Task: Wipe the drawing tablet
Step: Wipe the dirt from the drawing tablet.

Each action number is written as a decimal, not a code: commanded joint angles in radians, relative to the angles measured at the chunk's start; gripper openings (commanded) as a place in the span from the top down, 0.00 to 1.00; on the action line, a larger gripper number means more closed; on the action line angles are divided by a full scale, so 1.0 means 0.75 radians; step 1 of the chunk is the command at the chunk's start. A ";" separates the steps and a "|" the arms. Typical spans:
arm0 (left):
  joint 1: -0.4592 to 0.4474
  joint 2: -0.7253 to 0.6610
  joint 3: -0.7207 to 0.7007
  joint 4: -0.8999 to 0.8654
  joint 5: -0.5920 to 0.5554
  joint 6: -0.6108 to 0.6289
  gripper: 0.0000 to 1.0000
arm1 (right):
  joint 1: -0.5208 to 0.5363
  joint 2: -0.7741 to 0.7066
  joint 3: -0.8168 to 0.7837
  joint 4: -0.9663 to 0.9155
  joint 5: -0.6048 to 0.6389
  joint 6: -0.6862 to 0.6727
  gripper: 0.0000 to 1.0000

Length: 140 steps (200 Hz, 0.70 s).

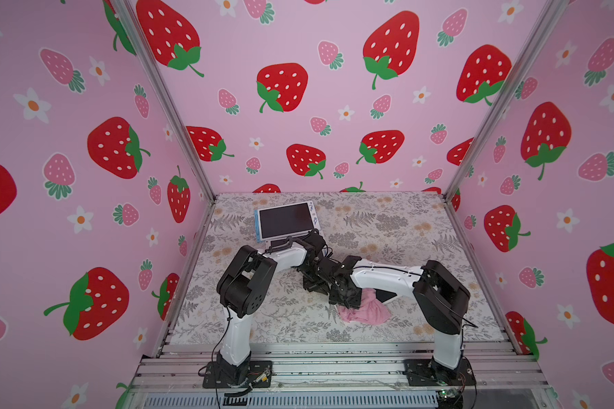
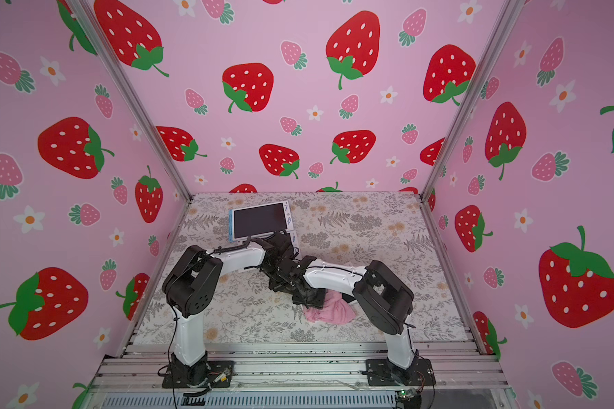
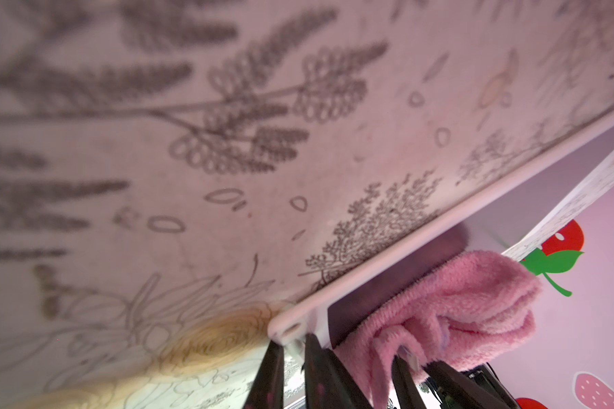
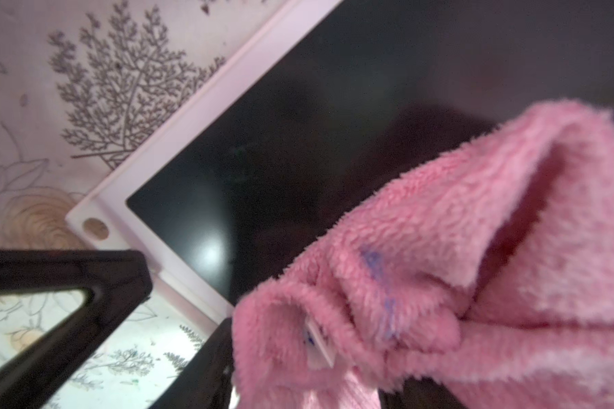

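Where the flowered mat (image 1: 404,226) runs toward the back left, the back tablet (image 1: 286,220) lies with its dark screen up in both top views. It has a white frame and a blue strip along its left edge, and its near edge is mostly in view just behind the left arm (image 1: 241,283). It is one of two tablets. The count also gives two arms, two claws and one cloth.

The left arm bends in over the middle of the mat. The left claw (image 3: 291,341) is pinched together on the white frame of the near tablet (image 4: 298,124), right at the corner with the one small round hole (image 4: 94,226). This near tablet sits mid-mat beneath both claws, well apart from the back tablet. Whether it lies flat or is tipped up, I cannot tell.

Just to the right, the right claw (image 4: 309,354) is closed on a gathered bunch of the cloth (image 4: 440,230), with one finger on either side. The pink, fleecy cloth rests on the near tablet's dark screen. In both top views the cloth (image 1: 366,313) also spills onto the mat in front of the claws. It carries one white tag (image 4: 319,345) and one bluish smear (image 4: 373,258).

Farthest right, the right arm (image 1: 440,294) reaches in over the near tablet. In a top view only a dark sliver of the screen shows under it.
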 commanded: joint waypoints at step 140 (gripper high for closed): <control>-0.029 0.160 -0.092 0.126 -0.138 -0.010 0.87 | 0.023 0.004 -0.176 0.445 -0.228 -0.010 1.00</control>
